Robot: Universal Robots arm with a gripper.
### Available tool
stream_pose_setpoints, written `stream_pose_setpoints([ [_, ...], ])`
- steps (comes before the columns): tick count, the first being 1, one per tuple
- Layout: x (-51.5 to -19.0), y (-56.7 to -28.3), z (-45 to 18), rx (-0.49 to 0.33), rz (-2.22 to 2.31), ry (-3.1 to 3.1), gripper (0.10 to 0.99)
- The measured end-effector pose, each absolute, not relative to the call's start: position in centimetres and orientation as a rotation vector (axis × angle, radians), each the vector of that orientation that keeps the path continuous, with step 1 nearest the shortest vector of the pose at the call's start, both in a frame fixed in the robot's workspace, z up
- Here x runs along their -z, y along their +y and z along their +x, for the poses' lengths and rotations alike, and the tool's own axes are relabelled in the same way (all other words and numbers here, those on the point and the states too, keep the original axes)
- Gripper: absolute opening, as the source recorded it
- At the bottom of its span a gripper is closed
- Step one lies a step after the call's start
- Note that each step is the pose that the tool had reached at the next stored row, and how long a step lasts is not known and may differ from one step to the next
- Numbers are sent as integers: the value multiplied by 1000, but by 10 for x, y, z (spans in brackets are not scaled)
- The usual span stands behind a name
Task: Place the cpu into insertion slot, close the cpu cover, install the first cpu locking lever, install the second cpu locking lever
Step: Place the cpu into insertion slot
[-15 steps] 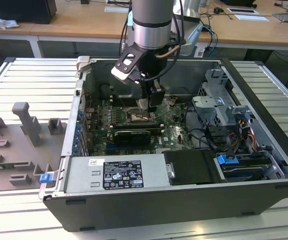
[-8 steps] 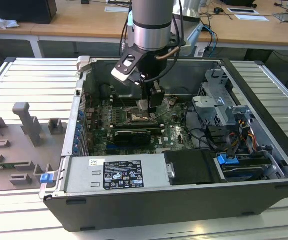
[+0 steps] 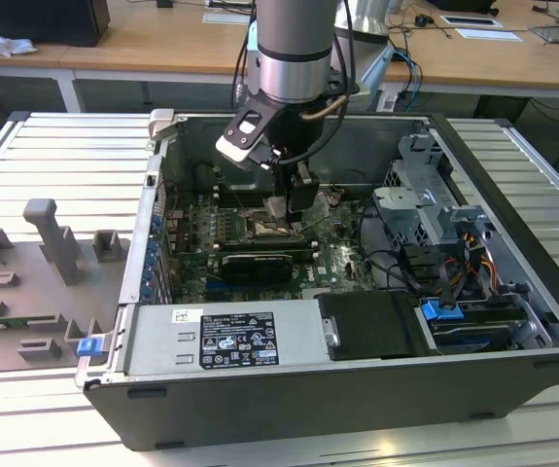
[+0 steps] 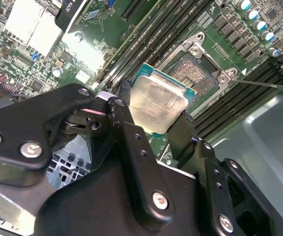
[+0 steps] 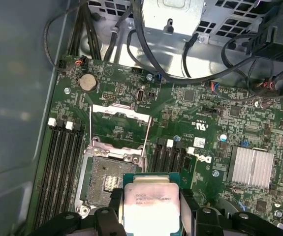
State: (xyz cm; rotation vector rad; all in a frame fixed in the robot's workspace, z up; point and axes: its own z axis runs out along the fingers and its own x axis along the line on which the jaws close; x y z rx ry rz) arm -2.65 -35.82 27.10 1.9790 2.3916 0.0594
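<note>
My gripper (image 4: 153, 105) is shut on the cpu (image 4: 158, 101), a flat silver-beige square chip clamped by two opposite edges between the black fingers (image 4: 129, 128). In the first wrist view the cpu (image 5: 150, 201) hangs beside and above the insertion slot (image 5: 107, 179), apart from it, and the slot's dark centre is bare. The cpu cover (image 5: 120, 110), a thin silver frame, stands swung open beyond the slot. In the exterior view the gripper (image 3: 279, 209) holds the chip just above the insertion slot (image 3: 271, 231) inside the open computer case.
Long black memory slots (image 5: 62, 162) flank the socket on both sides. A silver heat sink (image 5: 252, 167), a black card (image 3: 255, 265), cables (image 5: 146, 54) and a drive cage (image 3: 425, 209) crowd the board. The case walls (image 3: 153, 195) enclose the area. Grey fixtures (image 3: 46, 263) stand on the table outside.
</note>
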Motion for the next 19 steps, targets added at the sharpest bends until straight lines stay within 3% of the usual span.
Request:
stream_pose_setpoints([
  [19, -242, -338, -27, -53, 2050, 2330, 545],
])
